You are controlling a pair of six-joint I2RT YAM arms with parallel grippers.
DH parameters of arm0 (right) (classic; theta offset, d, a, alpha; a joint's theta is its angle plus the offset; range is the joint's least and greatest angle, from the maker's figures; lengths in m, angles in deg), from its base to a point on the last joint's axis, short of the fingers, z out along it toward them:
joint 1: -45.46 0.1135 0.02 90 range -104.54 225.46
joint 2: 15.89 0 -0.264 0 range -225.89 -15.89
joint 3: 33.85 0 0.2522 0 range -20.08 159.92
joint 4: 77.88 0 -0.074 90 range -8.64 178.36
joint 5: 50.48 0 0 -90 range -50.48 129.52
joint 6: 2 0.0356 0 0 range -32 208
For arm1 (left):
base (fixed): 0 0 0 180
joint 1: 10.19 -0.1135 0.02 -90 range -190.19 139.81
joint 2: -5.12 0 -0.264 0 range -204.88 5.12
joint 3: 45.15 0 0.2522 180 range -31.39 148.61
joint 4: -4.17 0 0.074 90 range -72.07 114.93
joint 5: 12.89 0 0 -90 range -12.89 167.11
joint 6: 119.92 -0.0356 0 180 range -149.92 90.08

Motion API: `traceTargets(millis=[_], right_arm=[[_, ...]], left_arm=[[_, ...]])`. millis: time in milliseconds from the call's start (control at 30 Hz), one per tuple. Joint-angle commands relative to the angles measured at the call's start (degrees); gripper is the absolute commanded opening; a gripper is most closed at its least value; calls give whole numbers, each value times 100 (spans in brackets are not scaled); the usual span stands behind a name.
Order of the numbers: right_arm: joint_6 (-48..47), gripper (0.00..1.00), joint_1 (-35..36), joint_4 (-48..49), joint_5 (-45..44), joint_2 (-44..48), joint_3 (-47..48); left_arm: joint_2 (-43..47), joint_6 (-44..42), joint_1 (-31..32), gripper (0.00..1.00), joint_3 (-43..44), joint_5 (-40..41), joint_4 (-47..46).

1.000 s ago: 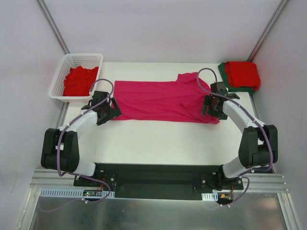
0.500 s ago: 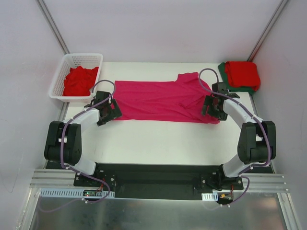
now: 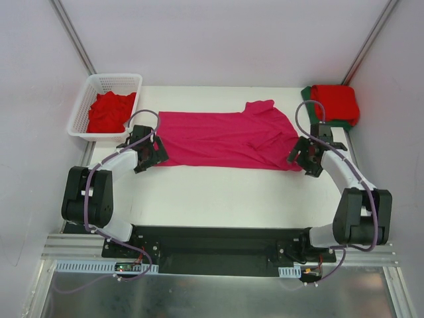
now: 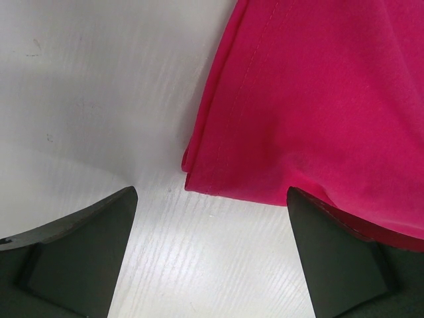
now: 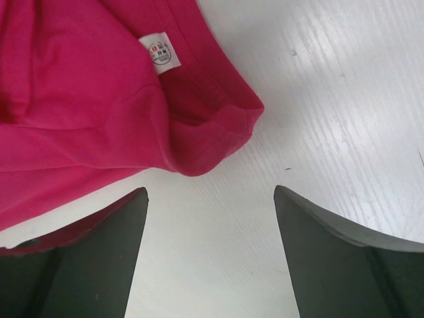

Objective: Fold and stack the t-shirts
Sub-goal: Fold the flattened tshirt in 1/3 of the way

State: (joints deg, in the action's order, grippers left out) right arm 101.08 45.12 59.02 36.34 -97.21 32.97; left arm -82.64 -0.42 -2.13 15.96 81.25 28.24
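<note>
A magenta-pink t-shirt [image 3: 225, 139] lies spread across the middle of the white table [image 3: 218, 192]. My left gripper [image 3: 150, 154] is open and empty just off the shirt's left hem corner [image 4: 199, 179], above bare table. My right gripper [image 3: 303, 160] is open and empty just right of the shirt's neck end, where the white neck label [image 5: 161, 54] shows. A folded red t-shirt [image 3: 334, 103] lies on a folded dark green t-shirt [image 3: 309, 101] at the far right corner. Crumpled red t-shirts [image 3: 109, 111] lie in the basket.
A white plastic lattice basket [image 3: 86, 99] stands off the table's far left corner. White walls with metal corner posts close in the back and sides. The black arm base bar runs along the near edge.
My right gripper has pulled back to the right, off the shirt's neck end, and the cloth there is still rumpled. My left gripper has stayed in place.
</note>
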Motion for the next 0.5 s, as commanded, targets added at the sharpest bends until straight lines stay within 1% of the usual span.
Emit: traceTargets(millis=[0, 133, 233, 467], right_arm=[[405, 80, -299, 236, 98, 713, -199], [686, 79, -519, 324, 81, 1030, -427], [897, 77, -643, 473, 98, 1065, -638], [1047, 75, -801, 737, 195, 802, -683]], left_arm=[[49, -67, -6, 96, 195, -1, -64], [5, -58, 3, 96, 187, -36, -90], [14, -49, -6, 95, 178, -28, -108], [23, -58, -32, 95, 169, 16, -187]])
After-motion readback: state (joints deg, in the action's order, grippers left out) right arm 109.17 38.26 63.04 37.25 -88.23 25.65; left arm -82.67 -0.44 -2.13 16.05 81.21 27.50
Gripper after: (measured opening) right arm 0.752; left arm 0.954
